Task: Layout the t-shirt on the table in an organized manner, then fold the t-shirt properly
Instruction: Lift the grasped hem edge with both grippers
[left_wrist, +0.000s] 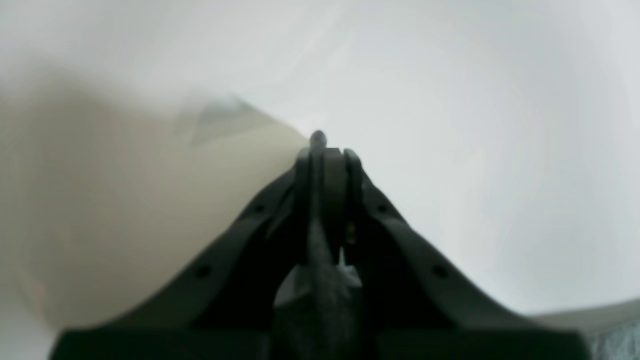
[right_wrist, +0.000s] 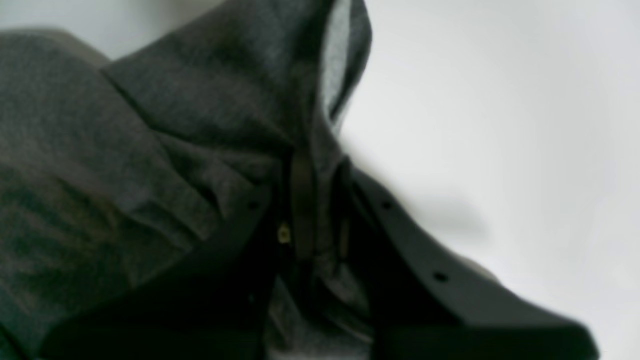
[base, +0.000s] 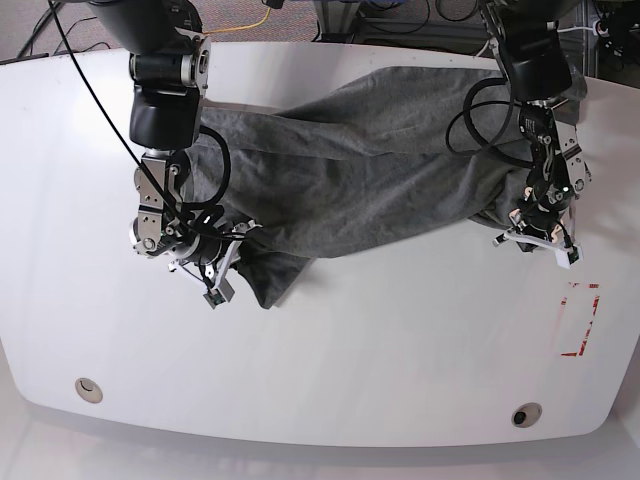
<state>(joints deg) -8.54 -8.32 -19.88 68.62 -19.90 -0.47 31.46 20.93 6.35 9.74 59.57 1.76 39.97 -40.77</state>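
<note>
Glossy and white, the surface (base: 330, 340) fills the base view with rounded corners, and the t-shirt (base: 370, 170) serves as the landmark for everything else: a heather-grey spread lying crumpled across the upper middle of the surface, stretched from one arm to the other. At the t-shirt's left end in the base view, the right tool (base: 208, 247) sits low at a bunched lower corner of the cloth; its wrist camera shows the jaws closed on a fold of dark grey knit that rises above the fingers (right_wrist: 302, 195) and drapes off to one side. Below the t-shirt, a pointed flap of fabric hangs down toward the near edge, and two round cable holes, one (base: 88, 388) far left of it and one (base: 525, 413) to its lower right, mark the near side of the surface. At the t-shirt's right end, the left tool (base: 540, 222) meets the cloth's edge; its wrist view shows the jaws shut together with a sliver of grey fabric caught between them, over blurred white. Just below and right of that end lies a red tape rectangle (base: 580, 318).
</note>
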